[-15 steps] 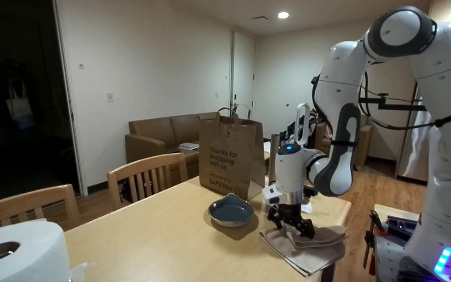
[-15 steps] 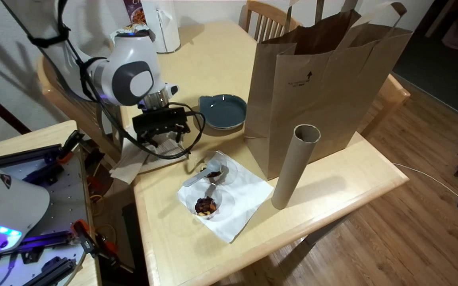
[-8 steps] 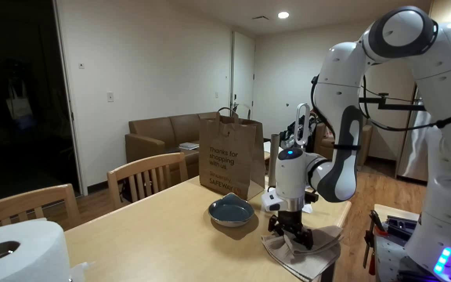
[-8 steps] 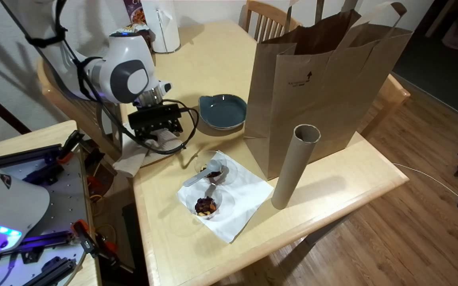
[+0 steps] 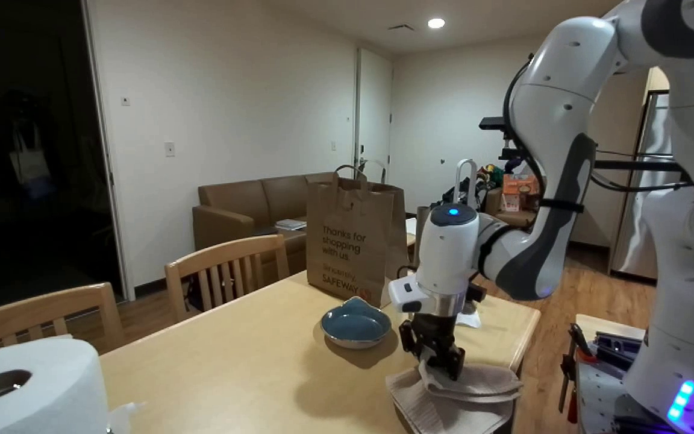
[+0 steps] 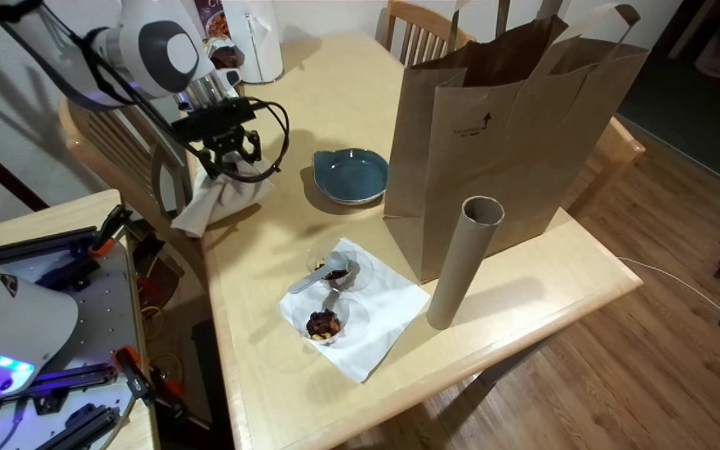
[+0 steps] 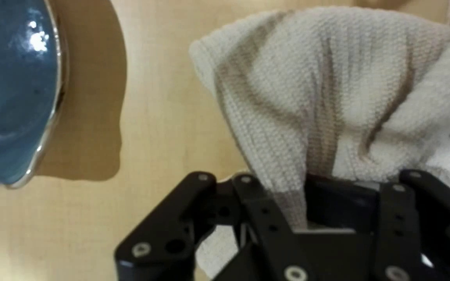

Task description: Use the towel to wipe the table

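The beige ribbed towel [image 5: 461, 401] hangs bunched from my gripper [image 5: 434, 360] at the table's robot-side edge. In both exterior views the jaws stand low over the table [image 5: 244, 355], with folds of the towel [image 6: 225, 197] gathered below them. Seen in the wrist view, a pinched strip of towel [image 7: 326, 66] runs up between the black fingers, which are shut on it. The fingertips themselves are hidden by cloth and linkage. A shadow under the cloth in an exterior view suggests part of it is off the tabletop.
A blue dish [image 6: 352, 176] sits close beside the towel. Beyond it stand a tall paper bag [image 6: 497, 150] and a cardboard tube [image 6: 466, 262]. Small cups with a spoon [image 6: 319, 276] rest on a white napkin [image 6: 379, 312]. Paper towel roll [image 5: 34, 386] at the far end.
The jaws have closed on the towel. Gripper and towel have risen and shifted along the table edge, away from the napkin and cups. The dish and bag have stayed put.
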Controlling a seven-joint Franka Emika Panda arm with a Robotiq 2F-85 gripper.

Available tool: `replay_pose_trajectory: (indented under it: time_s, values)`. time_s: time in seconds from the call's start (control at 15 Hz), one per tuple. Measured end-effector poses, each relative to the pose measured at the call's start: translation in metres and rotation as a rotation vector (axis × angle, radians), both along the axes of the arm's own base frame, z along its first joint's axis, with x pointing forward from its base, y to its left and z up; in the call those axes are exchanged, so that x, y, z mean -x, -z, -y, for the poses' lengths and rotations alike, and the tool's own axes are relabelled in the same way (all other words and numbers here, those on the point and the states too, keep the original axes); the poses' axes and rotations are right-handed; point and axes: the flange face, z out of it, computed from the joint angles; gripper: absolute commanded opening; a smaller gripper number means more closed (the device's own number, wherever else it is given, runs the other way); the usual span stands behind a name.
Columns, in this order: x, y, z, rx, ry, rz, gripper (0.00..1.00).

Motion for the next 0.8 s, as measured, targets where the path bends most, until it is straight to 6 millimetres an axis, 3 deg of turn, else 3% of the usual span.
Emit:
replay_pose_trajectory:
  time_s: [0.2,0.53,0.8]
  values:
    - [-0.009,-0.01,-0.002,0.018,0.01,0.019,0.04]
    - [-0.039,0.01,0.013,0.035,0.017,0.013,0.03]
    - [-0.064,0.017,-0.021,0.007,-0.043,0.036,0.04]
